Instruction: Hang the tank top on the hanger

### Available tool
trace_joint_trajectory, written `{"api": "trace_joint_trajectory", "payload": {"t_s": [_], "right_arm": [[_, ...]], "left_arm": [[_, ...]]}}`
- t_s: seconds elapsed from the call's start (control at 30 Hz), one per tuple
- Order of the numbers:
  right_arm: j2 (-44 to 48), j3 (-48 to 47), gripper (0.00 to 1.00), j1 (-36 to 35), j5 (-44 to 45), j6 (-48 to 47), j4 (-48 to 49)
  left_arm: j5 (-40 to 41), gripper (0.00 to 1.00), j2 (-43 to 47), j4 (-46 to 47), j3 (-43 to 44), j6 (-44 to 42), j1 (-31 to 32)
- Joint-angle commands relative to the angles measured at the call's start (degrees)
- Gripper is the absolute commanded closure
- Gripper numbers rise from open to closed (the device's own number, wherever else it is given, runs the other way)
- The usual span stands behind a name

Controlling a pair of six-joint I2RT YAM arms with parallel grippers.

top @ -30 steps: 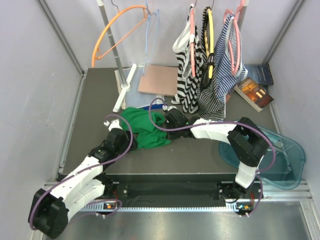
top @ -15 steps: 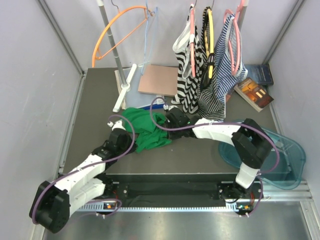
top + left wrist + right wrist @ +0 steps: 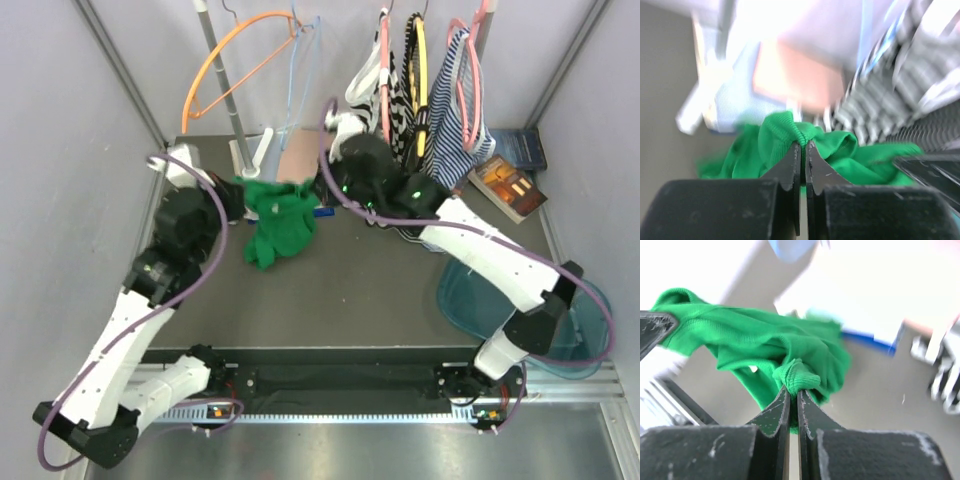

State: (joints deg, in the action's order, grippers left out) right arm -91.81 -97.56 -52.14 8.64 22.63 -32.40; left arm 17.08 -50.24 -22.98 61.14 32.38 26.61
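Step in hand: flinging the garment up to spread it out, judging by the pose. Both arms are holding the tank top (image 3: 278, 222) up off the table (image 3: 350, 290), at the back left.

- left gripper (image 3: 238, 196): clenched on a bunched fold of green fabric. The left wrist view is showing the jaws pinched together at the tip (image 3: 802, 147) with the tank top (image 3: 840, 150) bulging out above them.
- right gripper (image 3: 316, 190): also clamped on the cloth. The right wrist view is showing a knot of fabric squeezed at the tip (image 3: 790, 390), with the rest of the tank top (image 3: 755, 340) trailing off left.
- The garment is hanging between the two grips as a crumpled lump, lower end drooping toward the table. Can't tell whether it's touching.
- The hanger (image 3: 298, 75) is hanging on the rack just behind the garment, beside the orange hanger (image 3: 203, 70). Nothing is on it yet. The striped tops (image 3: 385, 150) are crowding the right arm's side.

Next move, my read: both grips are sitting on wads, not on clean strap or neck edges, so no opening is presenting itself. Needs the fabric spread apart to open a strap loop, then that loop fed over one hanger shoulder. The thin wire is hanging freely, so it's likely to swing when nudged.
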Motion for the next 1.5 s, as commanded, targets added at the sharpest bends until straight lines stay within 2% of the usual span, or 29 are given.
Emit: {"api": "trace_joint_trajectory", "payload": {"t_s": [0.0,0.13,0.3,0.5,0.63,0.7,0.73,0.77,0.8,0.83,0.87,0.9,0.93,0.97,1.1,1.27,1.47], "right_arm": [[3.75,-13.25,1.00,-0.51,2.08,-4.52,-2.66],[1.29,-19.24,1.00,-0.51,3.74,-6.20,-4.77],[2.77,-15.31,1.00,-0.51,3.40,-5.23,-3.99],[8.22,2.43,1.00,-0.59,3.48,-1.90,-0.56],[11.56,18.14,1.00,-0.94,2.17,1.62,1.55],[13.40,25.00,1.00,-1.30,2.25,3.89,1.99],[14.02,26.88,1.00,-1.65,2.34,4.61,1.82],[14.64,28.55,1.00,-1.82,2.34,5.31,1.56],[16.21,31.52,0.98,-2.09,2.43,6.45,1.38],[16.92,32.77,0.93,-2.70,2.43,6.98,0.86],[17.45,33.83,0.74,-3.14,2.34,7.42,0.59],[18.50,35.23,0.60,-3.58,2.52,7.60,0.15],[18.94,35.59,0.44,-4.28,2.95,7.78,-1.16],[19.30,35.77,0.24,-4.72,3.39,8.04,-1.87],[21.66,32.71,0.09,-6.22,3.58,6.90,-4.42],[23.17,23.49,0.06,-9.29,2.78,3.74,-7.94],[19.57,7.14,0.06,-11.41,1.20,-0.12,-7.59]], "left_arm": [[13.04,1.00,-3.46,-4.61,14.95,-8.99,-0.33],[15.79,1.00,-4.60,-4.97,20.41,-12.86,-0.24],[15.44,1.00,-4.61,-8.21,19.90,-14.89,-0.24],[10.88,1.00,1.36,-9.88,4.00,-8.92,-0.24],[1.84,1.00,5.75,-13.13,-7.58,-4.97,-0.33],[-5.19,1.00,7.43,-13.58,-11.38,-4.00,-0.24],[-6.87,0.98,9.00,-14.19,-14.27,-3.04,-0.33],[-9.32,0.90,9.89,-14.72,-15.08,-2.94,-0.24],[-10.13,0.63,10.59,-15.24,-15.53,-2.94,-0.33],[-10.57,0.44,11.73,-15.86,-15.18,-3.37,-0.33],[-10.58,0.31,12.18,-17.34,-14.48,-3.73,-0.33],[-10.23,0.12,12.44,-17.97,-13.43,-4.08,-0.33],[-9.62,0.06,12.36,-18.50,-10.98,-4.86,-0.33],[-9.00,0.02,11.84,-19.02,-9.48,-5.57,-0.33],[-6.98,0.01,5.35,-18.33,-3.06,-10.22,-0.33],[-2.67,0.01,-1.17,-15.70,0.91,-18.13,-0.24],[2.07,0.01,4.17,-5.51,-6.99,-22.36,-0.33]]}}
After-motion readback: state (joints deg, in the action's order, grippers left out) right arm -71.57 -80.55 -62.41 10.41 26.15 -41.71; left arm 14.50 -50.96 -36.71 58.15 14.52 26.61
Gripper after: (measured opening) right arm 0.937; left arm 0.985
